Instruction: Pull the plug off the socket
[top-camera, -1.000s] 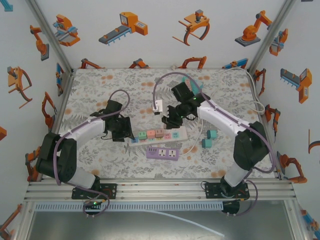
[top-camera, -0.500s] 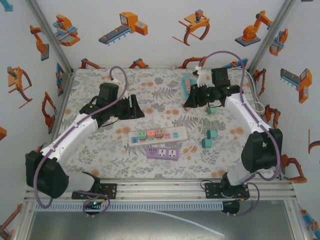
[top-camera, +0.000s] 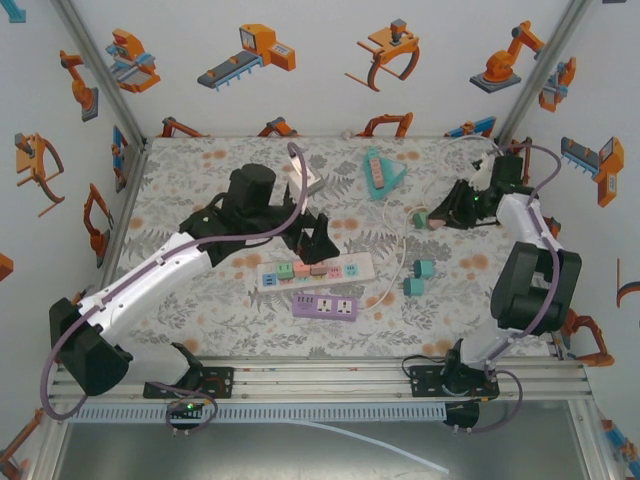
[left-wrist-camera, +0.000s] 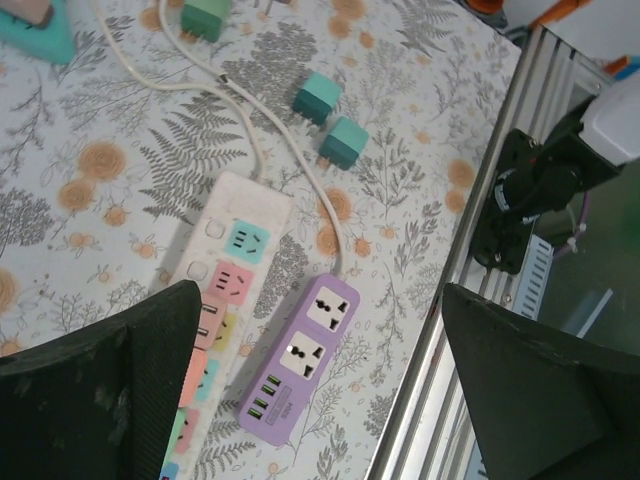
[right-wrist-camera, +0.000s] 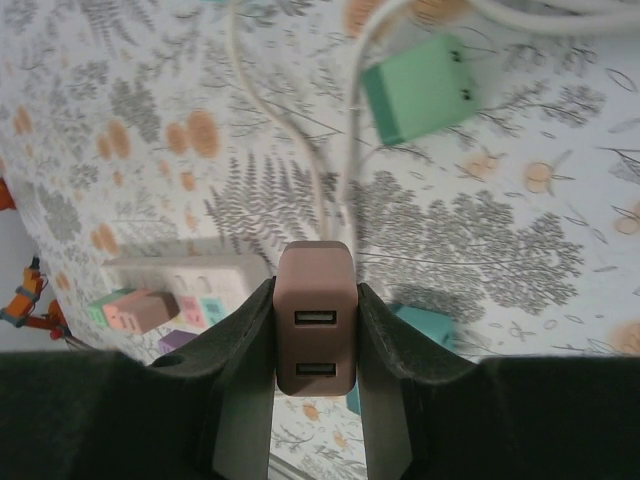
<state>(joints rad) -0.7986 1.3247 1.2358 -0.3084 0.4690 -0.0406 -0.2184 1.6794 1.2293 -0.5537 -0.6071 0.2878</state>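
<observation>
Plug (right-wrist-camera: 314, 296), boxy matte pink, in right pincer (right-wrist-camera: 315, 335)

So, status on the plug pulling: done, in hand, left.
Done: one brown USB charger is off the strip, clamped in the right gripper well to the right; two teal plugs lie loose. In hand: the left gripper hangs open above the white power strip. Left: green, pink and brown plugs sit in it.

tbh the plug (right-wrist-camera: 315, 300) looks like smooth matt plastic, purple strip (left-wrist-camera: 305, 365) glossier plastic, table (left-wrist-camera: 420, 150) matt floral print, rail (left-wrist-camera: 445, 340) bare metal
</observation>
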